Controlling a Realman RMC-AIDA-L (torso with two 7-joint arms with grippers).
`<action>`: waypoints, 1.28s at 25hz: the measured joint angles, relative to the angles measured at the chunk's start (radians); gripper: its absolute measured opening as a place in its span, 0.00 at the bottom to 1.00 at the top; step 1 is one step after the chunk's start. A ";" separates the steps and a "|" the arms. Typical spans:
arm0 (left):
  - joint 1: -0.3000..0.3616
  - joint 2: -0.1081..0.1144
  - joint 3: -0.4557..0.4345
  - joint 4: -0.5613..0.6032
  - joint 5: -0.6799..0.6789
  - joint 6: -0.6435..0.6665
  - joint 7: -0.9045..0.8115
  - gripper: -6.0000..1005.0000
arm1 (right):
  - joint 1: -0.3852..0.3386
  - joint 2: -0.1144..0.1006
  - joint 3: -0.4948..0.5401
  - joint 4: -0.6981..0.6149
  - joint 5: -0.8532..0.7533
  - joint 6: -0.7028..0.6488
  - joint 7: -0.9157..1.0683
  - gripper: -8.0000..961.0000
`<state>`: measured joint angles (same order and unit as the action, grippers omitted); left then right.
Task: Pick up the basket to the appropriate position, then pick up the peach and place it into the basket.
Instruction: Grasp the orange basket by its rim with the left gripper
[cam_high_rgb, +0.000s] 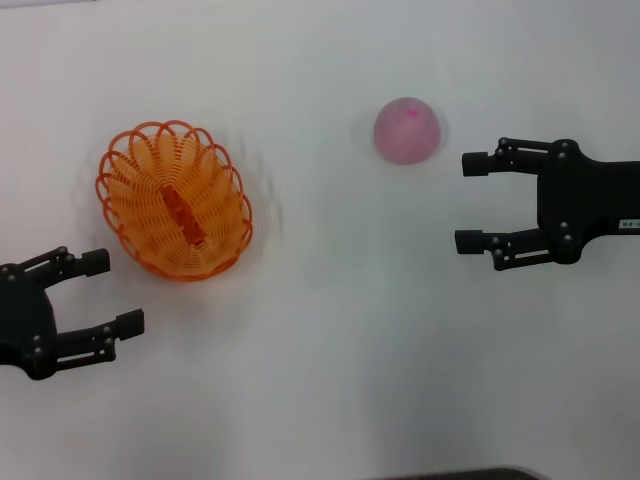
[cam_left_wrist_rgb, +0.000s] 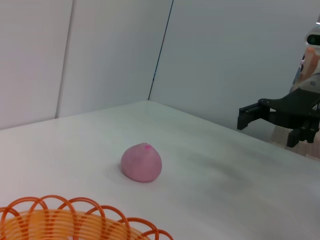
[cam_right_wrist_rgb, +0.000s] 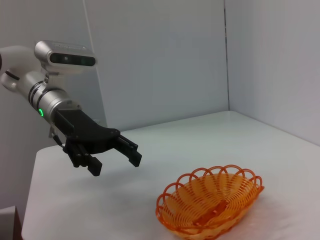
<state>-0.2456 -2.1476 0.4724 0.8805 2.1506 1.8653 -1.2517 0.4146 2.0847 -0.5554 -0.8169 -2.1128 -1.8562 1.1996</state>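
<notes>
Plain white surface (cam_high_rgb: 330, 350), bearing everything. Oval bright-orange basket (cam_high_rgb: 175, 200) of looped wire-like plastic with a scalloped rim, sitting on the surface, nothing touching it; rim also seen in the left wrist view (cam_left_wrist_rgb: 75, 215) and whole in the right wrist view (cam_right_wrist_rgb: 210, 202). Black left hand (cam_high_rgb: 108, 293), near the basket on the robot's side and to its left, fingers spread, gripping nothing; seen too from the right wrist (cam_right_wrist_rgb: 116, 156). Black right hand (cam_high_rgb: 472, 202), well apart from the basket on its right, fingers spread wide, empty. Round pale-pink peach (cam_high_rgb: 406, 130) with a small darker spot, resting on the surface right of the basket, just beside the right hand's farther finger, untouched (cam_left_wrist_rgb: 141, 162).
</notes>
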 joint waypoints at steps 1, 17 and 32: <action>0.001 0.000 0.000 0.000 0.000 0.000 0.000 0.87 | 0.000 0.000 0.000 0.001 0.000 0.000 0.000 0.96; -0.003 0.000 0.000 0.004 0.023 0.000 -0.006 0.87 | 0.000 0.000 0.000 0.004 -0.001 -0.007 0.001 0.96; -0.052 -0.003 -0.011 0.006 0.014 0.007 -0.076 0.87 | -0.008 -0.001 0.000 0.008 0.004 -0.039 0.003 0.96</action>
<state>-0.2976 -2.1508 0.4619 0.8867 2.1643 1.8723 -1.3280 0.4062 2.0835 -0.5552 -0.8085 -2.1085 -1.8951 1.2021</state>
